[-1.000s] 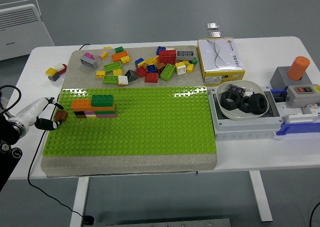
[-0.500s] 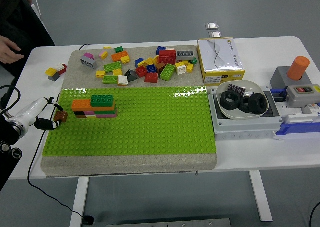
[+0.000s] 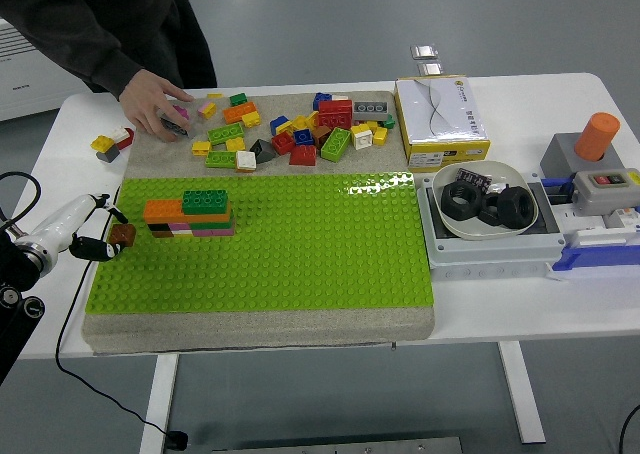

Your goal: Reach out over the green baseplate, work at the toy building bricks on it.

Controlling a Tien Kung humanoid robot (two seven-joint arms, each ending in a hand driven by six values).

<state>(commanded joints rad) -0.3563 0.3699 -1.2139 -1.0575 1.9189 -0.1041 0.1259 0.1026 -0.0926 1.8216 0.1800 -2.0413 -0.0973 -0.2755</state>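
The green baseplate [image 3: 300,239] lies in the middle of the table. A small stack of bricks [image 3: 190,215], with green and orange on top and pink, yellow and black below, stands on its left part. My left hand [image 3: 98,236] is at the plate's left edge, shut on a brown brick [image 3: 122,235] held just left of the stack. A person's hand [image 3: 155,104] rests on the loose bricks [image 3: 290,129] on the grey mat behind the plate, over a grey and pink brick. My right hand is not in view.
A yellow and white box [image 3: 440,119] sits at the back right. A grey tray with a white bowl of black rings [image 3: 485,206] stands right of the plate. A button box with an orange cylinder [image 3: 595,154] is far right. Two loose bricks [image 3: 110,144] lie back left.
A person has leaned in from the top left and put a hand on the loose bricks at the mat's left end. My left hand with the brown brick has hardly moved.
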